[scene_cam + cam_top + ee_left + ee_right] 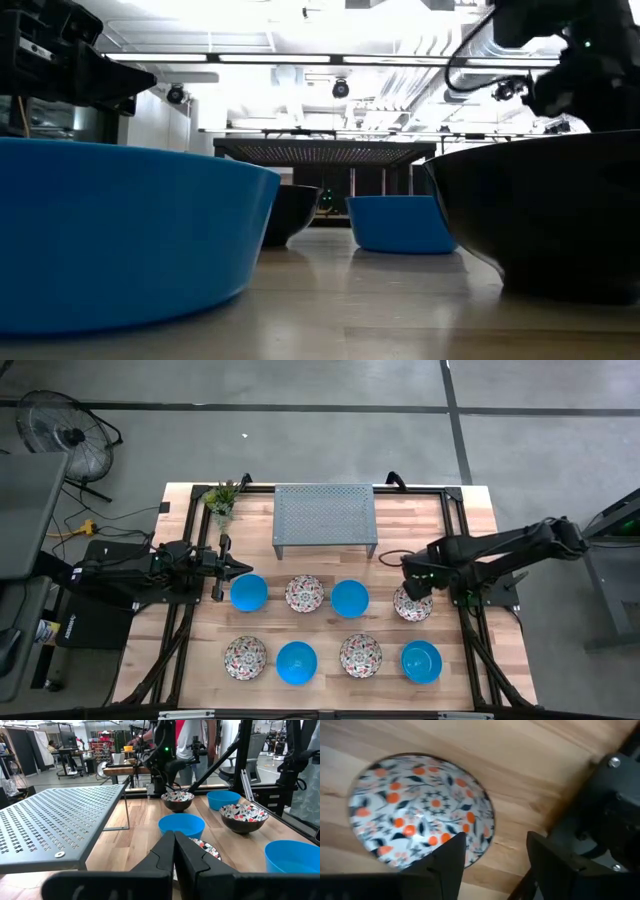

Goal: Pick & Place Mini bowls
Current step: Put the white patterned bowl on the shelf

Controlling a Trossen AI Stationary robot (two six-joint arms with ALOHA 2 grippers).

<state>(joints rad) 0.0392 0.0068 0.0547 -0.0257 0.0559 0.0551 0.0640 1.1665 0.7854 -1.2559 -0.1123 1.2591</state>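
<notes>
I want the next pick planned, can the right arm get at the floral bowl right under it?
Probably yes: the right gripper is open directly above the floral bowl, one finger over its rim, and nothing lies between them.

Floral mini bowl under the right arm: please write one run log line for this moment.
right pincer: open, above floral mini bowl | bowl: on table, not held | left pincer: shut, waiting

Even overhead light fills the room; ceiling strip lights (330, 58) blow out to white glare in the low view, leaving the near blue bowl (120, 235) and a dark, backlit bowl (545, 215) soft and out of focus. Just beyond the right gripper's fingers (447, 855), the floral bowl (420, 810) is smeared with blur. Shadows on the wooden table (470, 520) are faint.
</notes>
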